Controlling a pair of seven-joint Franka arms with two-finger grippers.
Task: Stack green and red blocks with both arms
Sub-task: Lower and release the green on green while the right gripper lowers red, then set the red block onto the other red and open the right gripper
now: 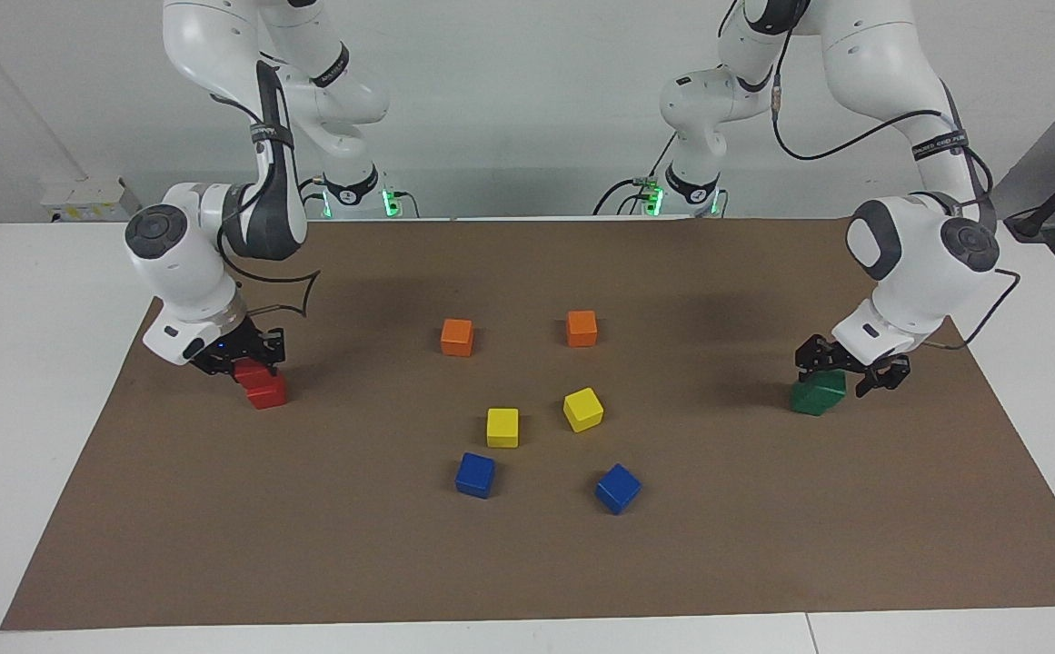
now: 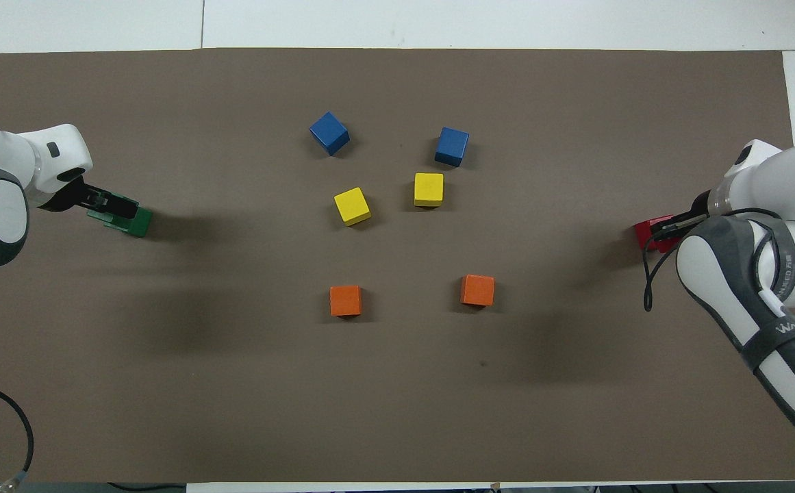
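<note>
Red blocks: two bright red cubes; an upper red block (image 1: 252,371) sits on a lower red block (image 1: 267,392) at the right arm's end of the table, the upper one set a little off toward the robots.
Green blocks: a dark green cube, the lower green block (image 1: 815,397), rests at the left arm's end of the table; in the overhead view an upper green block (image 2: 105,218) shows partly on it, offset toward the table's edge. Two green shades in all, mostly hidden.
Right tool (image 1: 245,356): low at the red pair, its black fingers down around the upper red block; closed on it.
Left tool (image 1: 847,371): low over the green pair, fingers straddling the upper cube; whether they press it I cannot tell.
Other cubes, counted: two orange cubes (image 1: 457,337) nearest the robots in the middle of the table, two yellow cubes (image 1: 502,427) farther out, two blue cubes (image 1: 475,475) farthest out. All stand apart, none stacked.
Surface: a brown sheet (image 1: 527,563) covers most of the white table (image 1: 27,409); soft arm shadows fall on it.
Room: plain pale wall; green lights glow at both arm bases.
</note>
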